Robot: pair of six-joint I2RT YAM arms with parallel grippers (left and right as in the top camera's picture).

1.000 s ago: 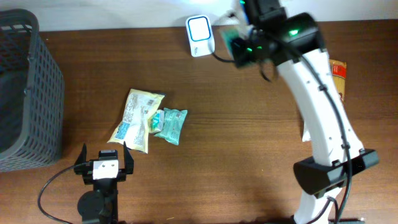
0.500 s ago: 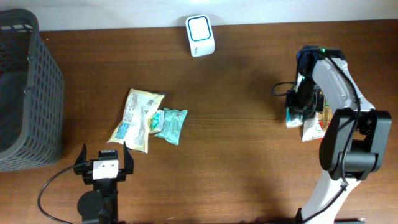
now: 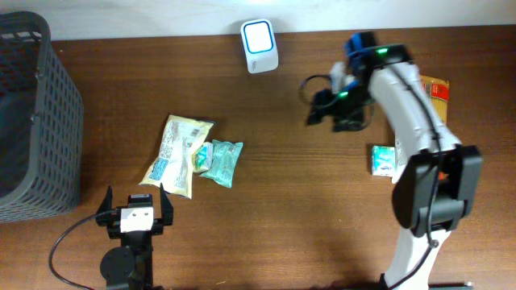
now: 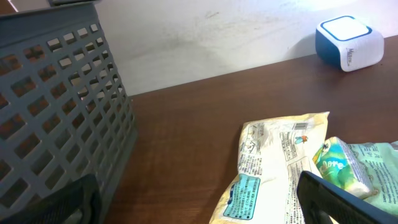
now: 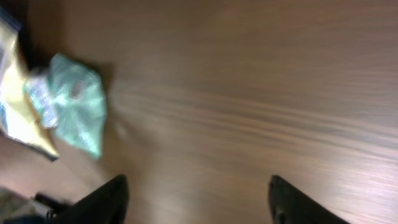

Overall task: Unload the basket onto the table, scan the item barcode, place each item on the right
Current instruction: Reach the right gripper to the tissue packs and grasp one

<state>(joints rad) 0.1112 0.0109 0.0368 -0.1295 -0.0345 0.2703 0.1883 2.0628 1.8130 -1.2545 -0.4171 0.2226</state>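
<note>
Gripping the green packet (image 3: 220, 162) likely calls for pinching its narrow middle: it looks light, soft, slippery. Right gripper (image 3: 319, 109) and left gripper (image 3: 135, 201) both stand open, empty

Overhead looks straight down on the counter (image 3: 282, 225). Left wrist, low, faces 12 o'clock; right wrist faces mostly down. All 3 share the yellow packet (image 3: 177, 155).

Blurred green packet (image 5: 78, 115), possibly a pouch; basket (image 3: 48, 129) edge-cropped left.
</note>
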